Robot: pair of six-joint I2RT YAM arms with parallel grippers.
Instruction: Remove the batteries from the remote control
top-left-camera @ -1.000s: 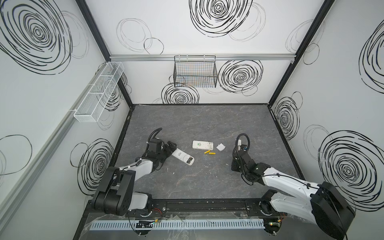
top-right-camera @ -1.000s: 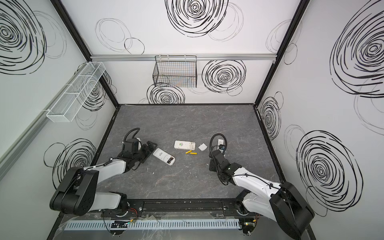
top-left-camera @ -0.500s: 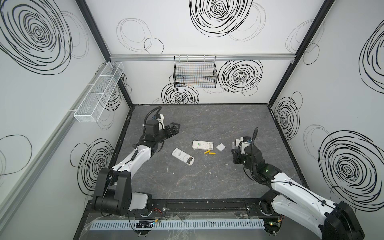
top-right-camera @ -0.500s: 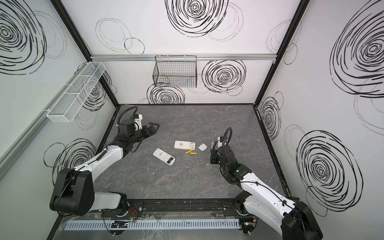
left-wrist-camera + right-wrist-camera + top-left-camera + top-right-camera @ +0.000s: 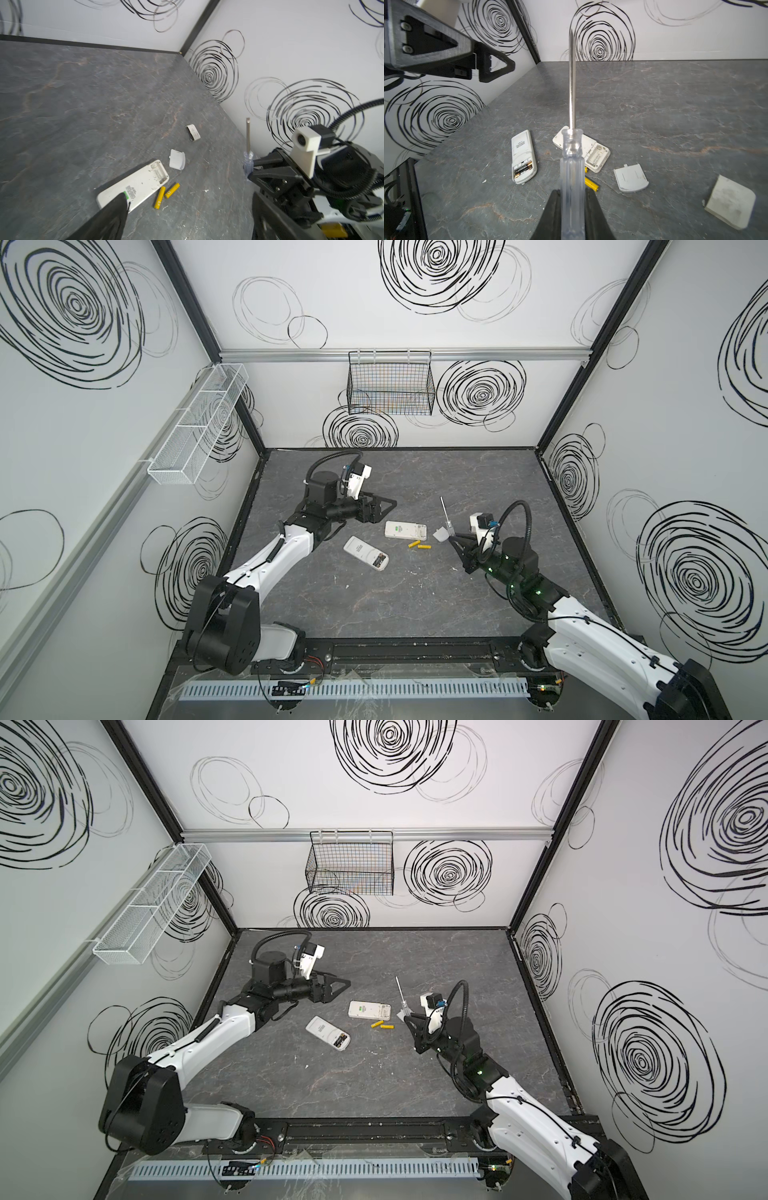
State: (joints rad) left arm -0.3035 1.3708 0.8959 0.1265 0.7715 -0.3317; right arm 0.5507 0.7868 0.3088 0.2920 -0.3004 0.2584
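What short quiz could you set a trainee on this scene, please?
1. True or false: the right jaws grip the screwdriver.
2. How many yellow batteries lie loose on the table?
3. The black batteries sit: A in a remote; B on the table; C in the basket.
Key: 1 true; 2 two; 3 A.

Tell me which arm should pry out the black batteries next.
Right, probably: the right tool grips the screwdriver, a lever for the black batteries in the remote. The left tool is open, empty.
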